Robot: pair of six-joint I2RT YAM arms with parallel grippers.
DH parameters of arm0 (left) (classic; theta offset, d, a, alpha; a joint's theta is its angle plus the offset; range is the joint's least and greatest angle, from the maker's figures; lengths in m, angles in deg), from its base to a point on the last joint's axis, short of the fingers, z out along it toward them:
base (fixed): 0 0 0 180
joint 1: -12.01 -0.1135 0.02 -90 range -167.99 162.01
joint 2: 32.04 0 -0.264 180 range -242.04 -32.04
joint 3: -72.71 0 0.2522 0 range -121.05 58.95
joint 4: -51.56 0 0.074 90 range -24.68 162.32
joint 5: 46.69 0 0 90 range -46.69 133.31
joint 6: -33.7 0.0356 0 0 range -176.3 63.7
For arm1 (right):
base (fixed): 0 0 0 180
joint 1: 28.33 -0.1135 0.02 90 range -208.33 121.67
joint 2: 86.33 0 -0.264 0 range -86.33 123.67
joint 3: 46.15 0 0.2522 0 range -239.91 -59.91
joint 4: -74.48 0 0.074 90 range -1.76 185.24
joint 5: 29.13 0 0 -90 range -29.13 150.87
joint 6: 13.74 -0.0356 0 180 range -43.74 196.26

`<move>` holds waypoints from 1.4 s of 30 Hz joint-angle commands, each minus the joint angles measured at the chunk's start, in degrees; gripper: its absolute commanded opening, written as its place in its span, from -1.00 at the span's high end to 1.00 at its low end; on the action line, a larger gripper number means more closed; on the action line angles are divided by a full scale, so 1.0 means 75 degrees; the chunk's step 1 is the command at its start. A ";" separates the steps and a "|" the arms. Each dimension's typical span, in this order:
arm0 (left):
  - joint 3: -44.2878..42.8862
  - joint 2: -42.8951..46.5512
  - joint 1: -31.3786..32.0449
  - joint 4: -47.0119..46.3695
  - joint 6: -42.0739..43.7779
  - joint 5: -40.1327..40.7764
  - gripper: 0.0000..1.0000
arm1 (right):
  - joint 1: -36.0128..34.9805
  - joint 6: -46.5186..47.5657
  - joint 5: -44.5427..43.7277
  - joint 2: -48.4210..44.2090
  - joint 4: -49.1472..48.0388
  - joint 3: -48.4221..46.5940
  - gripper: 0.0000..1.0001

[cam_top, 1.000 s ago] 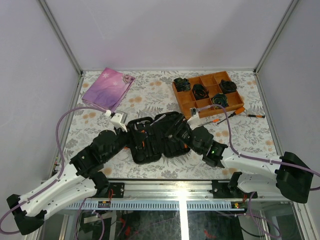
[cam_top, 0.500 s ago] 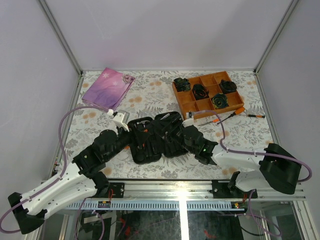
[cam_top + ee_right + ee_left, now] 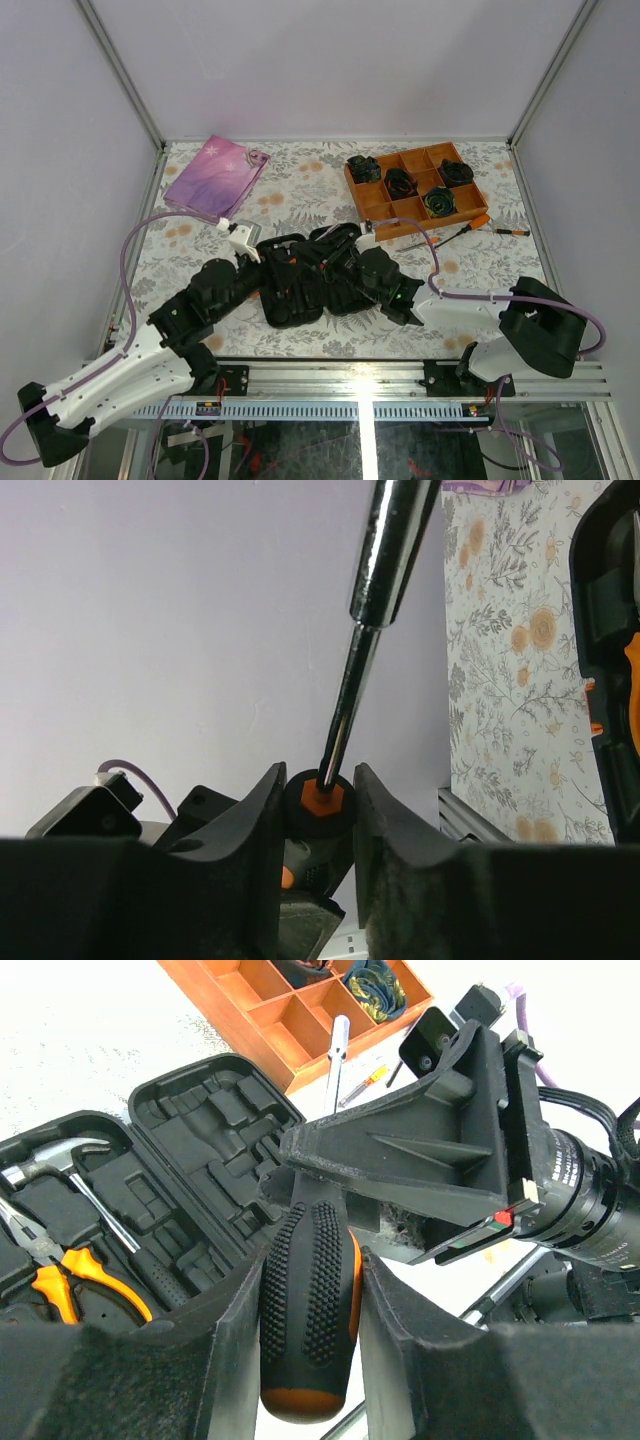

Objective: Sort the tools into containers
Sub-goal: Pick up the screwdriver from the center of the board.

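Note:
A screwdriver with a knobbly black-and-orange handle [image 3: 308,1300] is held between both arms above the open black tool case [image 3: 200,1140]. My left gripper [image 3: 305,1310] is shut on the handle's rear. My right gripper [image 3: 318,798] is closed on the handle's front collar, both pads touching it, and the steel shaft [image 3: 375,610] runs out past them. In the top view the two grippers meet over the case [image 3: 285,305]. A hammer [image 3: 60,1160] and pliers [image 3: 70,1270] lie in the case's slots. More slim drivers [image 3: 470,228] lie on the table to the right.
An orange divided tray [image 3: 415,185] with black rolled bundles stands at the back right. A pink-purple pouch [image 3: 215,177] lies at the back left. Beside the tray's near edge, a thin driver [image 3: 338,1045] lies on the table. The cage walls close in on the table.
The right arm swung left over the case to the left gripper, and its jaws closed from wide open onto the screwdriver's collar. The left gripper kept its hold.

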 commanded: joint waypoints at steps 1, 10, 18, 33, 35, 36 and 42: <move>-0.0014 -0.0089 0.0048 -0.0613 0.0058 -0.0037 0.85 | -0.0041 0.0070 0.0075 0.0039 -0.0958 -0.0119 0.84; -0.0059 0.0242 0.0042 -0.0249 -0.0039 -0.0095 -0.01 | -0.0008 0.1275 -0.0332 -0.0144 -0.0458 -0.0097 1.00; -0.0259 0.0782 0.0042 0.0404 -0.0186 0.0033 -0.23 | 0.0017 0.4114 -0.1375 -0.1052 0.3026 -0.0828 1.00; -0.0897 0.0907 0.0042 0.0492 -0.0645 0.0561 -0.34 | 0.0019 0.7462 0.1997 -0.1548 0.5055 -0.1619 0.93; -0.0867 0.0892 0.0054 0.0364 -0.0756 0.0599 -0.34 | 0.0019 0.7441 0.2576 -0.1440 0.4769 -0.1716 0.93; -0.0836 0.0882 0.0042 0.0286 -0.0808 0.0610 -0.35 | 0.0017 0.7391 0.2851 -0.1368 0.4612 -0.1758 0.93; -0.0771 0.0700 0.0040 0.0080 -0.1055 0.0745 -0.35 | 0.0011 0.6978 0.4488 -0.0725 0.3786 -0.2121 0.94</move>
